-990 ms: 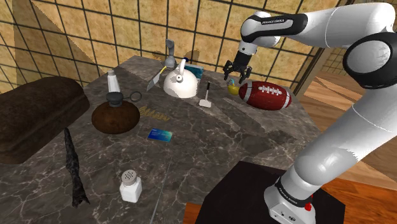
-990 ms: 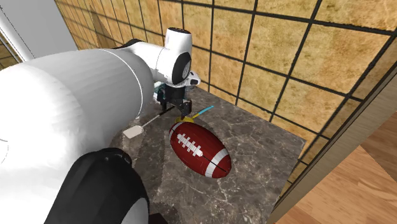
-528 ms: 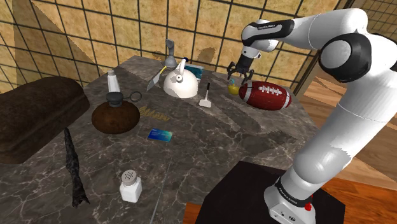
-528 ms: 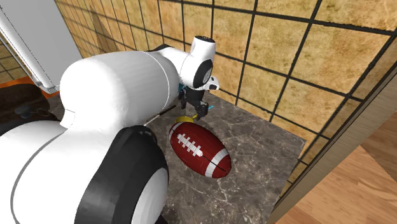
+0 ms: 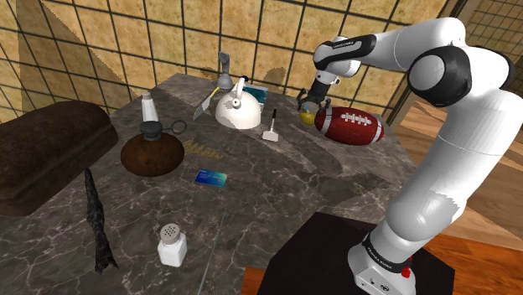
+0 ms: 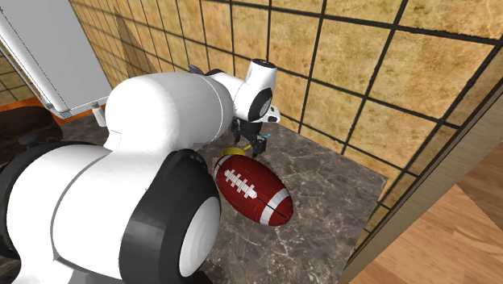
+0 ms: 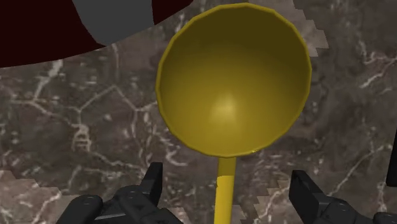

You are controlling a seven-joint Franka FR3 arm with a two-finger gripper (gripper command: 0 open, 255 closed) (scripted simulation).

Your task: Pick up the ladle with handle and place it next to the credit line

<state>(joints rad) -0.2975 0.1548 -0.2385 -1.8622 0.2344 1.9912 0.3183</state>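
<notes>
Yellow ladle (image 7: 234, 79) on dark marble counter (image 7: 76, 127), handle between spread fingers (image 7: 153, 181), untouched, football (image 7: 38, 25) beside

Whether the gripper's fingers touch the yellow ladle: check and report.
Apart. In the wrist view the open gripper straddles the ladle handle: marble countertop shows between the handle and each of the fingers.

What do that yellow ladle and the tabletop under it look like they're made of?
Ladle: yellow with a dull golden sheen and one soft highlight in the bowl, so it looks like brass or painted metal; smooth plastic is also possible. Tabletop: dark grey-brown with pale branching veins, which reads as polished marble or a similar stone.
</notes>
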